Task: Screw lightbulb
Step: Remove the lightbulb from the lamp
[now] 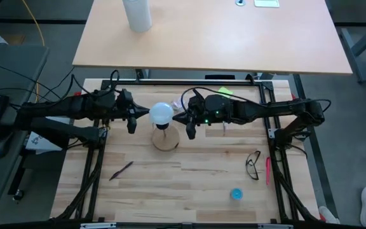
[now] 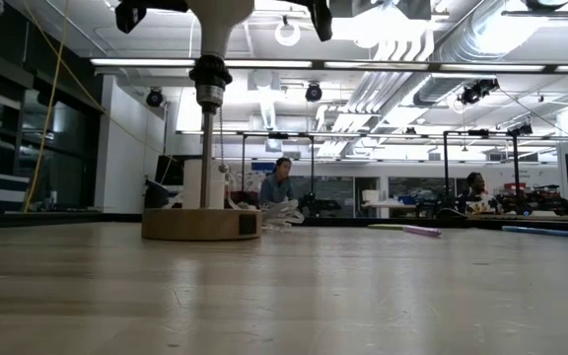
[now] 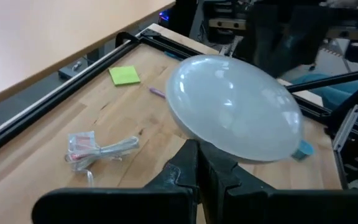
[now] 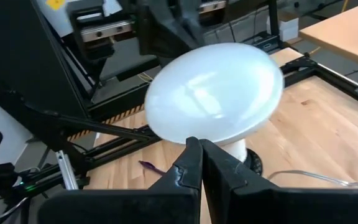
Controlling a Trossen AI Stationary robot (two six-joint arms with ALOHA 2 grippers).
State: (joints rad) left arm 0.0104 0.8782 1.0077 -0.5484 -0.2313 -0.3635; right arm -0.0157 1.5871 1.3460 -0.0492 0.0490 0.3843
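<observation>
The white lightbulb (image 1: 161, 113) stands upright, its screw base in the black socket (image 2: 210, 84) on a post above the round wooden disc (image 1: 165, 138). Its frosted globe fills the left wrist view (image 3: 235, 106) and the right wrist view (image 4: 213, 93). My left gripper (image 1: 135, 118) is shut, level, right at the globe's left side. My right gripper (image 1: 187, 121) is shut, level, right at the globe's right side. In the low view the dark fingers (image 2: 131, 14) are out of sight. My left gripper's shut fingertips (image 3: 194, 155) come level from the table's left, just under the globe's widest rim (image 3: 210, 140); I cannot tell whether they touch it. My right gripper's shut fingertips (image 4: 194, 152) come level from the table's right, under the globe's rim (image 4: 191, 134); I cannot tell whether they touch.
Glasses (image 1: 253, 164), a pink pen (image 1: 267, 170) and a small blue object (image 1: 236, 194) lie at the near right. A dark pen (image 1: 121, 170) lies at the near left. A green sticky note (image 1: 225, 92) and a clear wrapper (image 3: 95, 149) lie at the far side. A tall white cylinder (image 1: 137, 14) stands on the far table.
</observation>
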